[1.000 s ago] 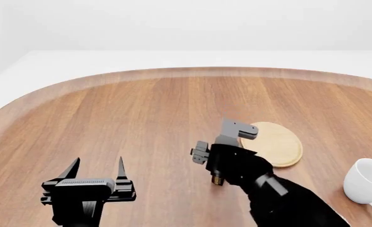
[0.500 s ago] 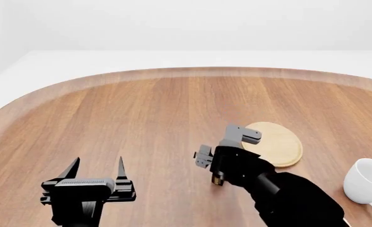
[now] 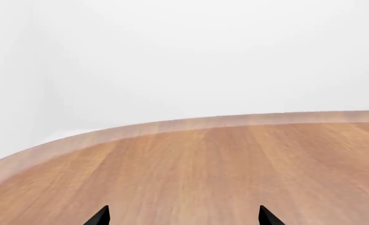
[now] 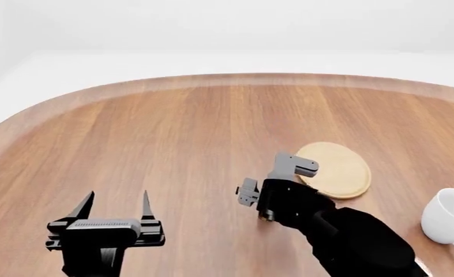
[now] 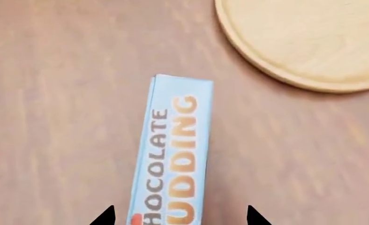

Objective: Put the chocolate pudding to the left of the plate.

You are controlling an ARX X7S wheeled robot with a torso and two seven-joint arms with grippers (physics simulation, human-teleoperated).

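The chocolate pudding [image 5: 171, 154] is a thin box with a light-blue face and brown and orange letters. It lies on the wooden table, just left of the round light-tan plate [image 5: 309, 42], with a strip of bare wood between them. My right gripper [image 5: 178, 218] is open, its two tips either side of the box and clear of it. In the head view my right gripper [image 4: 269, 209] points down beside the plate [image 4: 334, 169] and hides most of the box. My left gripper [image 4: 113, 203] is open and empty at the front left; it also shows in the left wrist view [image 3: 183, 220].
A white mug [image 4: 450, 222] stands at the front right, right of the plate. The wooden table [image 4: 173, 133] has a rounded far edge with white floor beyond it. The left wrist view shows only bare table [image 3: 234, 159] and a white wall.
My right gripper has sunk a little towards the table beside the plate. The head view has shifted slightly, so the table's far edge sits higher. The left arm has not moved.
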